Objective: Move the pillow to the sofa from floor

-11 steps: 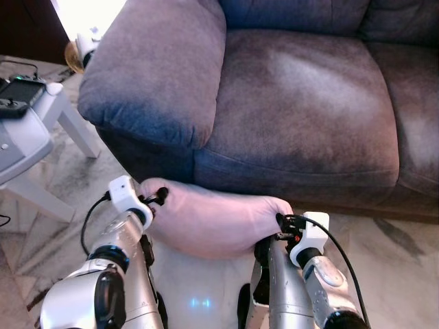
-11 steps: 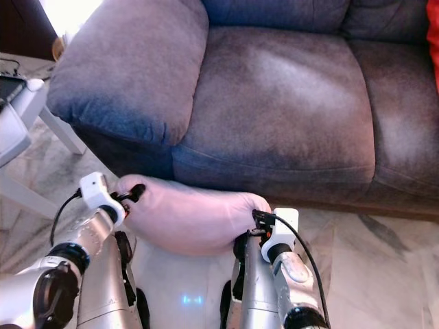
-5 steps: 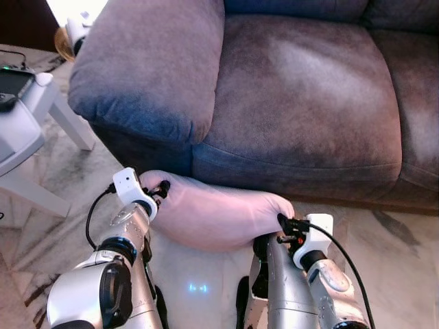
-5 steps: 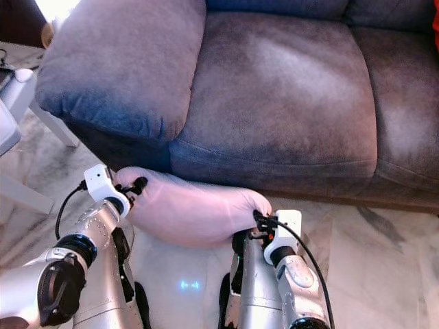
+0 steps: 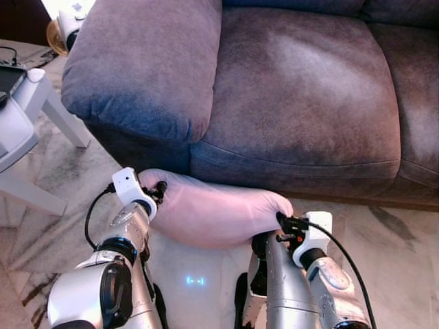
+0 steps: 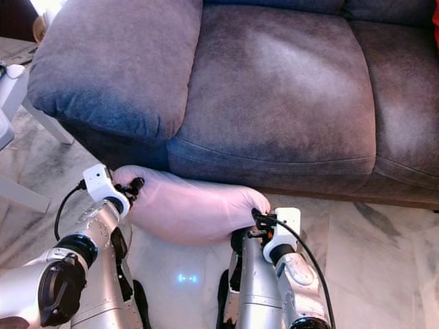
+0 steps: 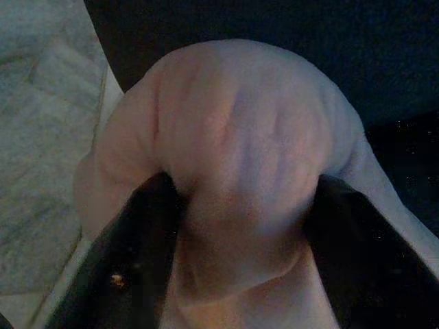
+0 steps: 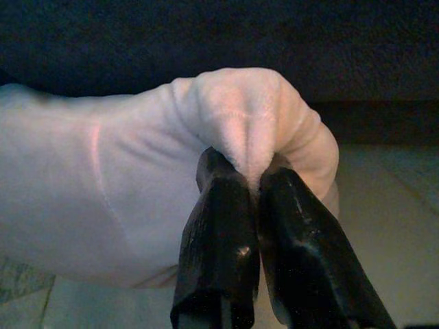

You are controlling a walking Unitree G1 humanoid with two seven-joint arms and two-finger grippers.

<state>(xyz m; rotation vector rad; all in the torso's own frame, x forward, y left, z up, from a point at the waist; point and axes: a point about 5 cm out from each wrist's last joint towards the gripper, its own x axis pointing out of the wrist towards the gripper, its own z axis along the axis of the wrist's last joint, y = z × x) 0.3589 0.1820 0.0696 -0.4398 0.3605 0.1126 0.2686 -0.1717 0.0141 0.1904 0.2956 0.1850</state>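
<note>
Both end effectors' fingertips pillow-buried (image 5: 216, 216).

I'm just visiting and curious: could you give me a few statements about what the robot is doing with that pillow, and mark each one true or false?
1. Both grippers hold the pink pillow. True: left gripper and right gripper each pinch an end.
2. The pillow lies on the sofa seat. False: it is in front of the sofa's base, above the floor.
3. The right gripper gapes wide. False: it is pinched shut on fabric.
4. A white table stands on the robot's left. True.
</note>
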